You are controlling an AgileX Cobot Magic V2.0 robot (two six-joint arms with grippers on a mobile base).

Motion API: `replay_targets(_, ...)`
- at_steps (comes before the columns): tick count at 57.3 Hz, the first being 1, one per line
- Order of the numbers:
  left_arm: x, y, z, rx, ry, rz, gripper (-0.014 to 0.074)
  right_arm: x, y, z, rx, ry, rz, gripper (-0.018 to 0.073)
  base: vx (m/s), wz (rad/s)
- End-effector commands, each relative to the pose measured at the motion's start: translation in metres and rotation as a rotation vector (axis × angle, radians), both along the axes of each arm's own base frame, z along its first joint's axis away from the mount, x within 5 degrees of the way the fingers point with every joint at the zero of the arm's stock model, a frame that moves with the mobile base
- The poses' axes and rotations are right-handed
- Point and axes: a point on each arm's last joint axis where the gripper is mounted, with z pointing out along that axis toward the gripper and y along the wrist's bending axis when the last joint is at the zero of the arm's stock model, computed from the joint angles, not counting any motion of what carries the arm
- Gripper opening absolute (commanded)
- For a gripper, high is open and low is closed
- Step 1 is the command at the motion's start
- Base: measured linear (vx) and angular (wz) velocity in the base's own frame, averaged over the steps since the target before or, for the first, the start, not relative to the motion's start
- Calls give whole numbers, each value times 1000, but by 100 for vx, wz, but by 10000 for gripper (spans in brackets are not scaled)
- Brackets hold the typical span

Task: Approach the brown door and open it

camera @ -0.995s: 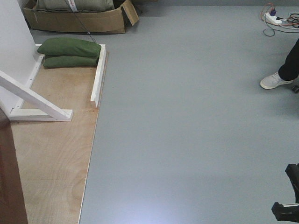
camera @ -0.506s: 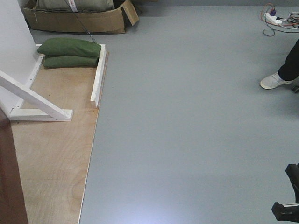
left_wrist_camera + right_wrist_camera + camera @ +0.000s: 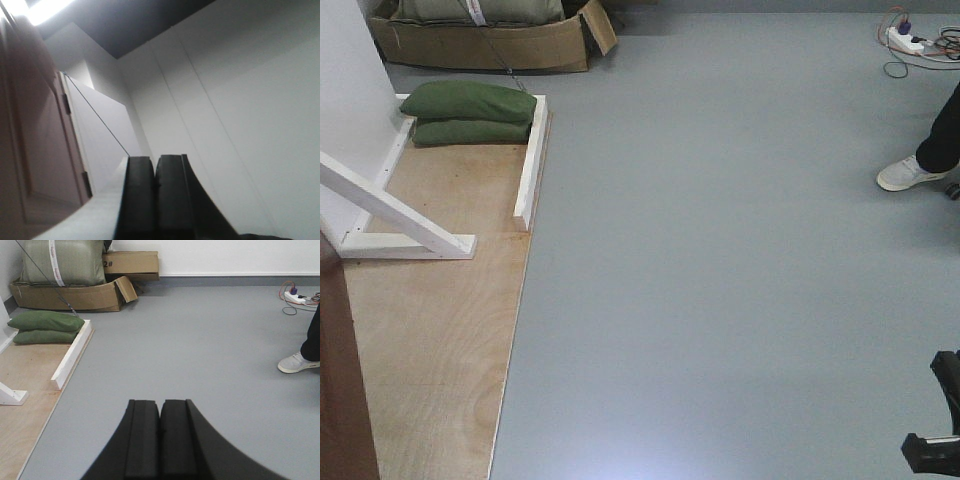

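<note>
Left gripper (image 3: 155,195) - fingers pressed flat together, nothing between them, pointing up along a white wall panel (image 3: 240,100). Right gripper (image 3: 160,435) likewise closed and empty, aimed low over the grey floor (image 3: 200,340).

Brown door (image 3: 35,150) fills the left edge of the left wrist view, just beside that gripper, not touching; recessed panel and two dark hinges show, handle out of frame. In the front view only a dark brown strip of it shows at the lower-left corner, standing on the plywood platform (image 3: 430,330).

On the platform: white braces (image 3: 390,215), two stacked green sandbags (image 3: 468,112) at the far end. Cardboard box (image 3: 480,45) behind them. Far right - a white shoe (image 3: 910,173) and a power strip (image 3: 905,40), well apart from the door.
</note>
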Motion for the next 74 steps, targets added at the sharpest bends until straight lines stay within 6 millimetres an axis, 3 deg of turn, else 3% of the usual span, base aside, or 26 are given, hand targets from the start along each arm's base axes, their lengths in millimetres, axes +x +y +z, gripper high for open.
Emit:
replay_targets(1, -14, 0, 20, 43, -125, 59, 36, 2, 0, 6, -6, -78, -4, 0, 0, 0)
replay_targets(18, -31, 2, 39, 186, -170, 389, 36, 2, 0, 6, -6, -78, -4, 0, 0, 0)
replay_targets(29, -45, 11, 47, 85, -246, 580, 36, 2, 0, 6, -6, -78, -4, 0, 0, 0)
replay_targets(40, -81, 35, 40, -316, -524, 808, 36, 2, 0, 6, -6, -78, -4, 0, 0, 0)
replay_targets(49, -121, 53, -2, -863, -765, 1170, 36, 2, 0, 6, -6, -78, -4, 0, 0, 0)
replay_targets(53, -119, 57, -12, -987, -696, 1158, 36, 2, 0, 6, -6, -78, -4, 0, 0, 0)
replay_targets(58, -112, 61, -17, -1023, -577, 1194, 36, 2, 0, 6, -6, -78, -4, 0, 0, 0)
replay_targets(74, -86, 76, -19, -902, -155, 1448, 36, 2, 0, 6, -6, -78, -4, 0, 0, 0)
